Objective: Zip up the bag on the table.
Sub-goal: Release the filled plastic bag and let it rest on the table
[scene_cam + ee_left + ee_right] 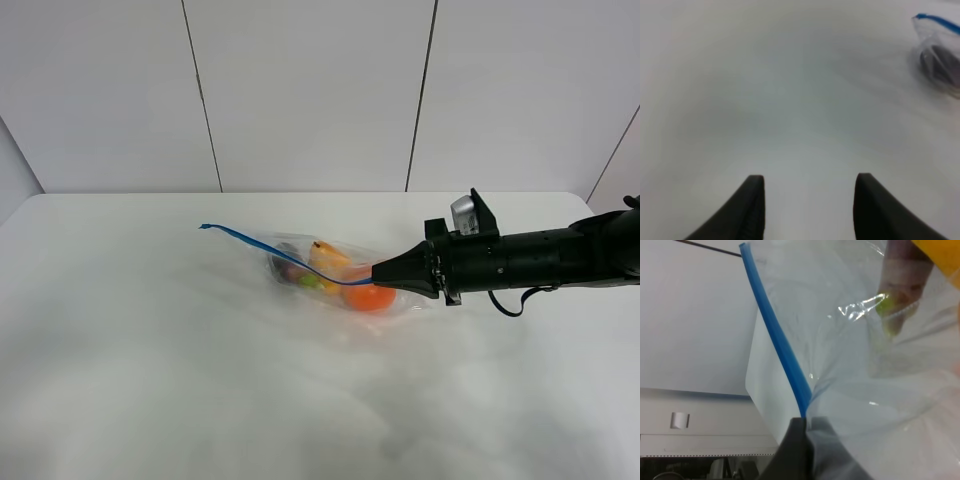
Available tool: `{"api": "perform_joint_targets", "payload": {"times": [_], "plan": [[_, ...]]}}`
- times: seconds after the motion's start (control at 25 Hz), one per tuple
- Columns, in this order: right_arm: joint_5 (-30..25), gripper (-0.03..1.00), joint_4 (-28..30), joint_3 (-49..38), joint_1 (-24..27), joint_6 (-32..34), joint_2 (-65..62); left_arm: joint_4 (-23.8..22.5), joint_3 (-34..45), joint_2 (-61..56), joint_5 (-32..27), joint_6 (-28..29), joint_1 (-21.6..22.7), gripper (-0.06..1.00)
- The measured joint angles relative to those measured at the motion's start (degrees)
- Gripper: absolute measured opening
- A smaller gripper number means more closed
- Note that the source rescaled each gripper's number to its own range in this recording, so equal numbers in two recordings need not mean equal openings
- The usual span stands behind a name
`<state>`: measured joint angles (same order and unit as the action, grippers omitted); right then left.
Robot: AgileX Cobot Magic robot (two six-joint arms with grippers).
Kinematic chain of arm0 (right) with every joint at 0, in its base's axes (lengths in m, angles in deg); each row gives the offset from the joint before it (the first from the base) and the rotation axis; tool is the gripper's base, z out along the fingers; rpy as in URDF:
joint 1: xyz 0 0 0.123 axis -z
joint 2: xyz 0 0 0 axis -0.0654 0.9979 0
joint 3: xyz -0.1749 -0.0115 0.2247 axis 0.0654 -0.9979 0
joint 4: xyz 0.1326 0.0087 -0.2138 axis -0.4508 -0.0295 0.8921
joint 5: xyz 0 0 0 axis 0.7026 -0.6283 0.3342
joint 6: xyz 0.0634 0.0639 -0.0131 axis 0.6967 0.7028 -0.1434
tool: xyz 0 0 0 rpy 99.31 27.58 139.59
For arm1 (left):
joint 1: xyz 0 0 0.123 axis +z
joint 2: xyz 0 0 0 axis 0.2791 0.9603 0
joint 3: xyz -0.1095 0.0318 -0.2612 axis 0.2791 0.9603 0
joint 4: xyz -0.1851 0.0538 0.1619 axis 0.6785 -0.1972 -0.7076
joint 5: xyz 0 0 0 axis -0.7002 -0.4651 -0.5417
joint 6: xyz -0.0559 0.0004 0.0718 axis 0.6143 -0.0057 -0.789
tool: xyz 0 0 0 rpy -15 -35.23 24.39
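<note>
The bare white tabletop [200, 400] fills the front of the high view, and past it, near the middle, lies the bag [330, 270], clear and crinkled, with an orange [368, 296], a yellow pear [328, 255] and a dark eggplant [285, 262] showing through the plastic. The right claw [378, 272] reaches in from the right side and is pinched together on the bag's blue zipper strip [260, 243] at the end nearest the orange. The right wrist view shows the strip running straight out of the closed tips. The strip's far end seems to stand a little off the tabletop. The left claw [810, 176] hangs with its tips apart over bare tabletop, holding nothing, well apart from the bag, which shows only at the edge of its own view. The main risk, as I judge it, is that nothing pins the far end of the strip. A pull or slide along it would then drag the whole bag across the smooth surface instead of closing it. The thin strip could also slip from the pinch, or the loose plastic bunch up in the tips and jam the run. If the mouth gapes, the round fruit may roll toward it. No brand, label or writing can be read on the bag, the arm or the tabletop.
</note>
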<state>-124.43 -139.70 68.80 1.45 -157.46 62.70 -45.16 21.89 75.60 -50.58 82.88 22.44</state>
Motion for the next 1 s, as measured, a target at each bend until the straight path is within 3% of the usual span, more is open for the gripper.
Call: {"api": "perform_joint_targets", "payload": {"times": [0.32, 0.52, 1.0], "plan": [[0.1, 0.0, 0.0, 0.0, 0.0, 0.0, 0.0, 0.1, 1.3, -1.7, -3.6, -2.4, 0.0, 0.8], [0.1, 0.0, 0.0, 0.0, 0.0, -0.1, 0.0, 2.0, 1.4, -1.7, -3.6, -5.1, 0.0, 0.8], [0.1, 0.01, -0.1, 0.0, 0.0, -0.2, 0.0, 2.2, 1.4, -1.7, -3.7, -5.5, 0.0, 0.8]]}}
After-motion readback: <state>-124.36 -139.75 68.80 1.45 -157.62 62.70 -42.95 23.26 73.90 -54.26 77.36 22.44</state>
